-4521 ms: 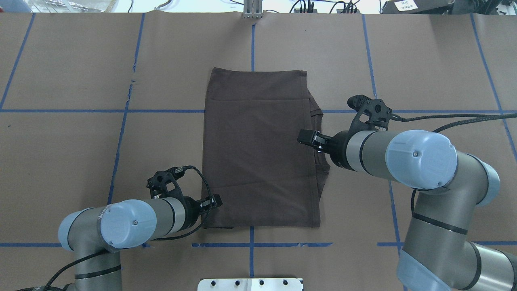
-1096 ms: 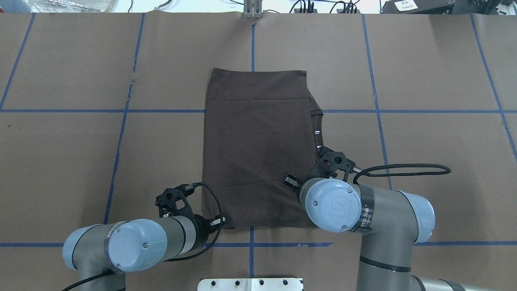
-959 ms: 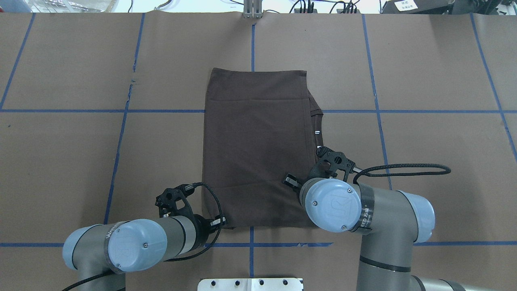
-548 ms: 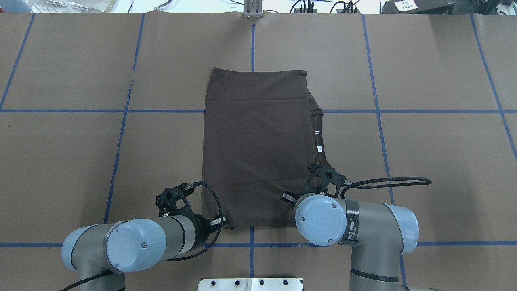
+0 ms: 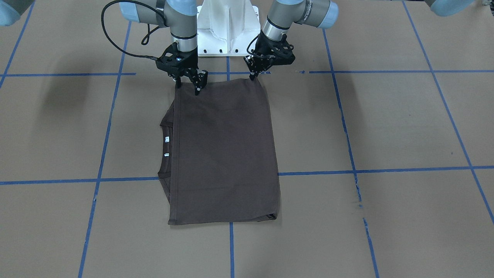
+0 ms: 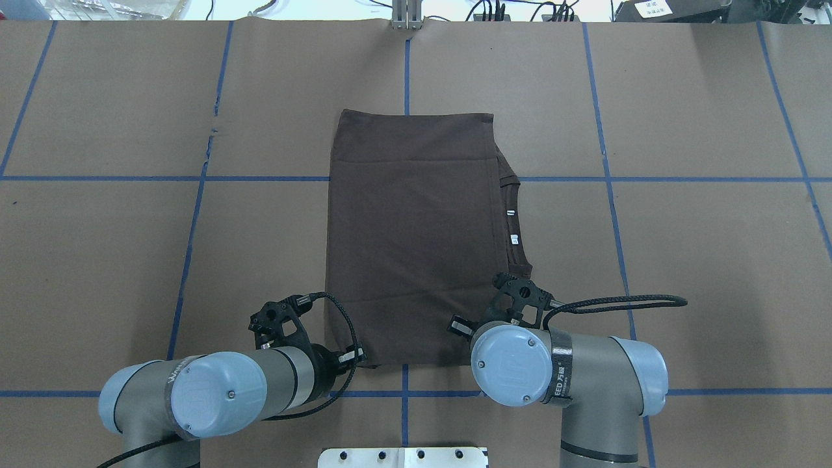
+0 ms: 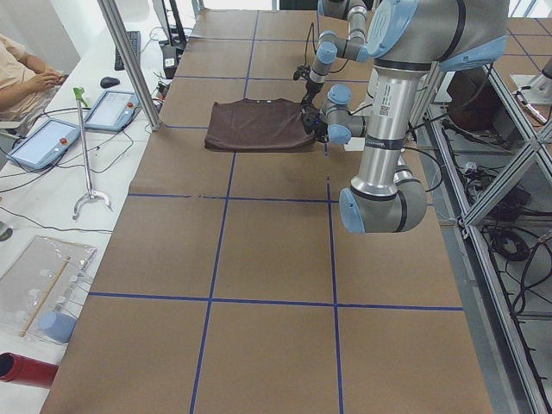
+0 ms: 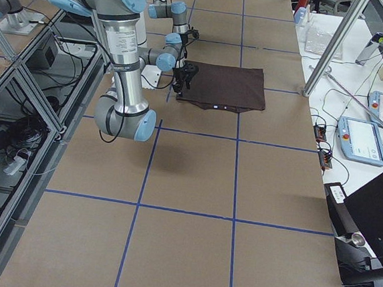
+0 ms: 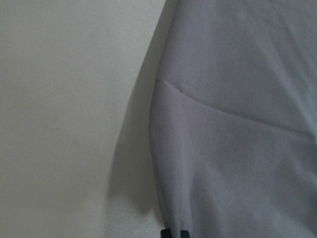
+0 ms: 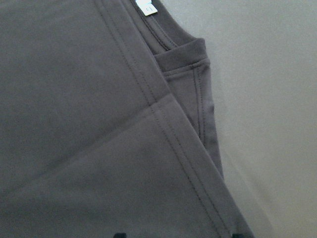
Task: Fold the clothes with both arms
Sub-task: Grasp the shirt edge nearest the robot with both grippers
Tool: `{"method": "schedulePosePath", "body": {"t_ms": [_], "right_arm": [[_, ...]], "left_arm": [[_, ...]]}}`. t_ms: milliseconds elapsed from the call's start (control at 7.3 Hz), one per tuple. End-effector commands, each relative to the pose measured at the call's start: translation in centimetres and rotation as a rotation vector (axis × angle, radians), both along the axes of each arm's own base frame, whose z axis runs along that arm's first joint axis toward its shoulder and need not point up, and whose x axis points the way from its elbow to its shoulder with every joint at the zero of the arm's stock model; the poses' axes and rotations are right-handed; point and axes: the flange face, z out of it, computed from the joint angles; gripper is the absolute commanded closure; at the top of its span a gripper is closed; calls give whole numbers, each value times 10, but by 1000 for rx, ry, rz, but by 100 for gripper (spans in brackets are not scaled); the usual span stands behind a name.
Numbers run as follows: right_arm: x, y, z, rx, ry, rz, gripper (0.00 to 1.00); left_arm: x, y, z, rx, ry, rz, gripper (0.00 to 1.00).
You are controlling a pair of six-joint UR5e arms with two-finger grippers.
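Observation:
The dark brown T-shirt (image 6: 416,240) lies folded into a flat rectangle, with its collar and white labels (image 6: 513,227) at the right edge. It also shows in the front view (image 5: 224,154). My left gripper (image 5: 252,75) is at the shirt's near left corner, and its tips look shut on the fabric edge; the corner is slightly raised in the left wrist view (image 9: 198,148). My right gripper (image 5: 188,85) is open, its fingers spread just above the near right corner by the sleeve hem (image 10: 198,84). In the overhead view it is mostly hidden under its wrist.
The white base pedestal (image 5: 227,27) stands right behind both grippers. Blue tape lines (image 6: 195,179) grid the brown table cover. A metal post (image 6: 406,16) stands at the far edge. A person with tablets (image 7: 52,138) sits past the far side.
My right arm has swung back from the middle of the shirt's right edge to its near right corner, uncovering the labels. My left gripper has stayed at the near left corner.

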Motion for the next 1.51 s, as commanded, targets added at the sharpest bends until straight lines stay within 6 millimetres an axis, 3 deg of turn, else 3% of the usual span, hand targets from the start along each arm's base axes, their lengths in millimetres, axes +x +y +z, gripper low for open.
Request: {"method": "schedulePosePath", "body": {"t_ms": [0, 548, 685, 822, 959, 1370], "right_arm": [[-3, 1, 3, -2, 7, -2, 23], [-7, 1, 9, -4, 19, -1, 27], [-7, 1, 9, -10, 15, 13, 49], [-7, 0, 7, -23, 4, 53, 91], [-7, -1, 3, -23, -3, 57, 100], [-7, -2, 4, -23, -1, 61, 100]], "left_arm": [[-1, -1, 0, 0, 0, -2, 100], [-3, 0, 0, 0, 2, -2, 100], [-3, 0, -1, 1, 3, 0, 100], [-3, 0, -1, 1, 3, 0, 100], [-3, 0, -1, 1, 3, 0, 100], [-2, 0, -2, 1, 6, 0, 100]]}}
